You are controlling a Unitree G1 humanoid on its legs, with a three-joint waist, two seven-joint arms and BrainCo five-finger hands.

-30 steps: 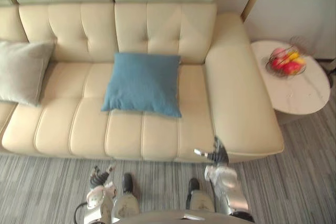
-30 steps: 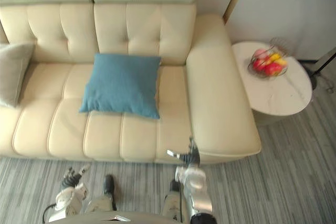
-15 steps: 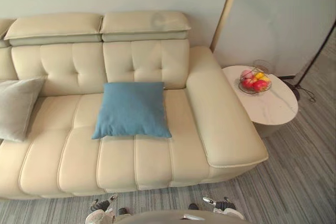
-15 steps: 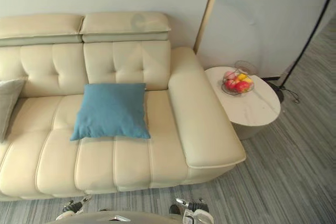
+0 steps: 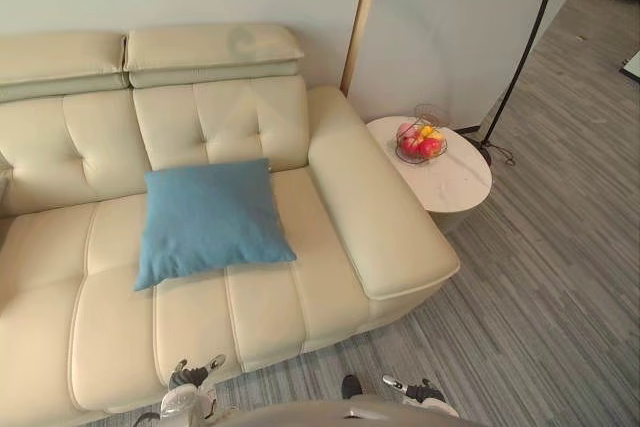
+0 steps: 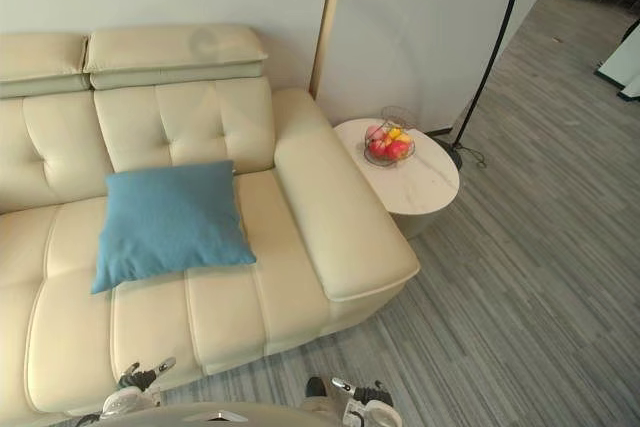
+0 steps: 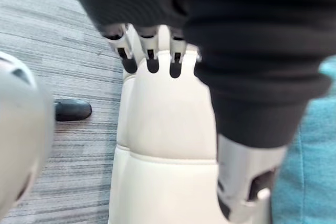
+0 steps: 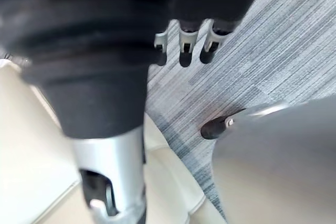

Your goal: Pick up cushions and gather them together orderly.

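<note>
A blue square cushion (image 5: 210, 219) lies flat on the seat of the cream sofa (image 5: 330, 197), near its right armrest. Both hands hang low in front of the sofa's front edge, well short of the cushion. My left hand (image 5: 195, 377) is open with relaxed fingers (image 7: 149, 59) and holds nothing; past it in the left wrist view are the sofa's seat edge and a strip of the blue cushion (image 7: 310, 182). My right hand (image 5: 415, 390) is also open and empty, its fingers (image 8: 186, 45) over the carpet beside the sofa (image 8: 21, 156).
A round white side table (image 5: 450, 177) stands right of the armrest and carries a wire basket of fruit (image 5: 420, 142). A thin black floor lamp pole (image 5: 525, 42) rises behind it. Striped grey carpet (image 5: 550, 297) spreads to the right.
The camera has risen and turned right, so the grey cushion at the left has left the picture. Both hands now sit at the bottom edge. The blue cushion has not moved on the sofa.
</note>
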